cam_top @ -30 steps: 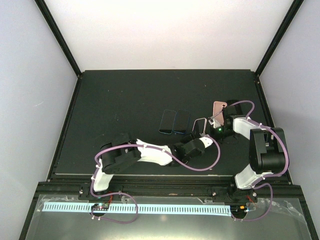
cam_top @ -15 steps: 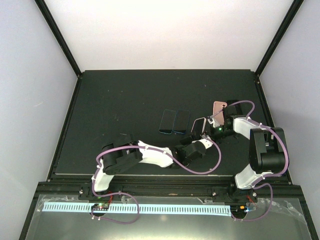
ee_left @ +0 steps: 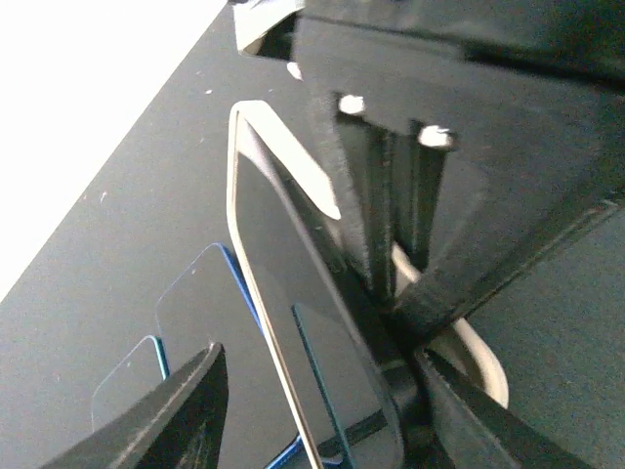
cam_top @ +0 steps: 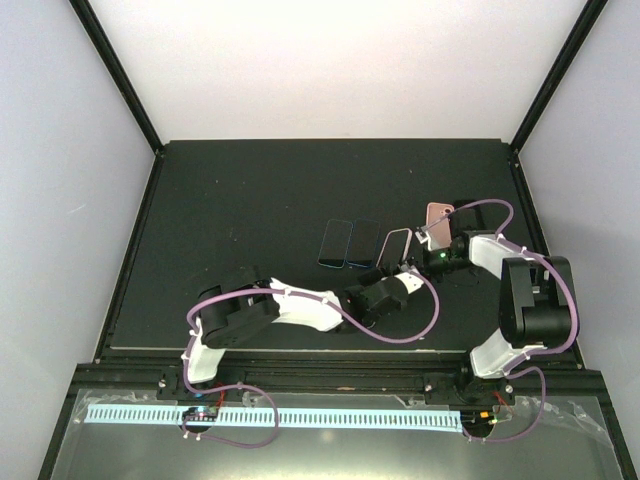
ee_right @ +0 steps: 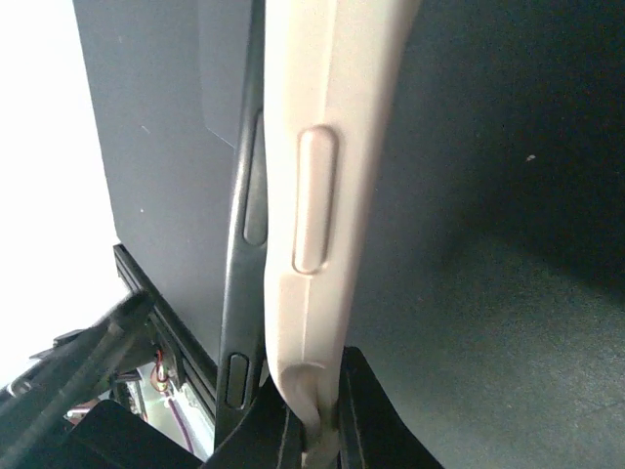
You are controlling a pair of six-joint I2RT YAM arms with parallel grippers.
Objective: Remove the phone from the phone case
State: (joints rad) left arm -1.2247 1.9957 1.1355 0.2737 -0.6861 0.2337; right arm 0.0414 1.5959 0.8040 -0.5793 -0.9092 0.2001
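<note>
phone [cam_top: 393, 246]: up on edge, a bit right of centre in the top view. Dark screen, pale rim, sitting between the left fingers [ee_left: 181, 405].
phone case [cam_top: 437, 214]: pinkish-beige, right against the phone in the frame. In the right wrist view its side-button bump runs right alongside the phone's dark edge. Can't tell if they're fully apart.
left gripper [cam_top: 392, 268]: jaws straddle the phone, with a gap showing at the lower-left finger. Honestly can't tell if it's biting.
right gripper [cam_top: 432, 238]: clenched on the case's lower edge.
spare phones [cam_top: 349, 244]: two lying flat side by side, just left of the phone, on the black table [cam_top: 250, 200].
</note>
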